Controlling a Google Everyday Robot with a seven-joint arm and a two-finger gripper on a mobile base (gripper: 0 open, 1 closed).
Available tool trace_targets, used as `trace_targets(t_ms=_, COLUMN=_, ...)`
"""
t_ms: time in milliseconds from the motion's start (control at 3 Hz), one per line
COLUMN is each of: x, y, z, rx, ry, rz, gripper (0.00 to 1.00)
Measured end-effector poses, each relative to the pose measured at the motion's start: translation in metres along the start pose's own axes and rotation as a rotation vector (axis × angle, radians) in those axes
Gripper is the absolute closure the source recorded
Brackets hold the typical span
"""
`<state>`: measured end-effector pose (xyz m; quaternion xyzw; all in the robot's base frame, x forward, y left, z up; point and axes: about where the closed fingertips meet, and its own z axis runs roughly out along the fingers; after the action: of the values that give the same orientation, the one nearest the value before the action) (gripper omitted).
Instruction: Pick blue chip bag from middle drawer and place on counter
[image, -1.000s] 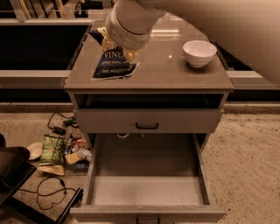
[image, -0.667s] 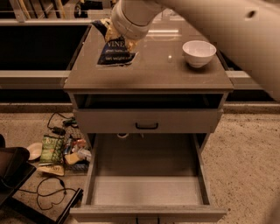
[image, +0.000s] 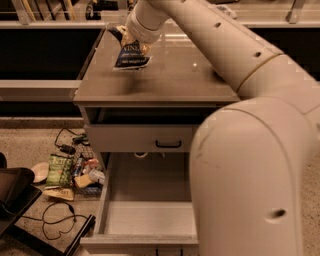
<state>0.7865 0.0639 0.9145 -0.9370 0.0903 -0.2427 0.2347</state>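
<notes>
Hovering at the counter's rear left: the gripper (image: 126, 36), at the end of the cream arm (image: 240, 55), which reaches in across the right side of the counter (image: 170, 85).
Gripper state: closed on the blue chip bag. The bag hanging from it shows that it is clenched.
Blue chip bag: the blue chip bag (image: 131, 54) hangs from the gripper above the counter's rear left part. Its white lettering faces the camera, its upper end is tucked under the gripper, and its lower edge hangs over the glossy top.
Middle drawer: the middle drawer (image: 150, 220) stands open below the counter's front edge. Its pale floor and grey left wall are in view; the arm hides its right side.
Upper drawer front: the upper drawer front (image: 135, 137) sits closed directly beneath the counter and carries a black handle (image: 168, 144).
Floor left of the counter: a green snack bag (image: 60, 169) lies among other wrappers and black cables (image: 55, 220).
</notes>
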Motion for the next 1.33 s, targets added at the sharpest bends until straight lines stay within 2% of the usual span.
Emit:
trace_targets(t_ms=333, x=0.021, y=-0.007, z=-0.011, rx=0.028, ry=0.04, rz=0.014, gripper=0.73)
trace_targets(t_ms=1333, x=0.017, y=-0.007, z=0.0, rx=0.023, ry=0.025, rz=0.013, gripper=0.04)
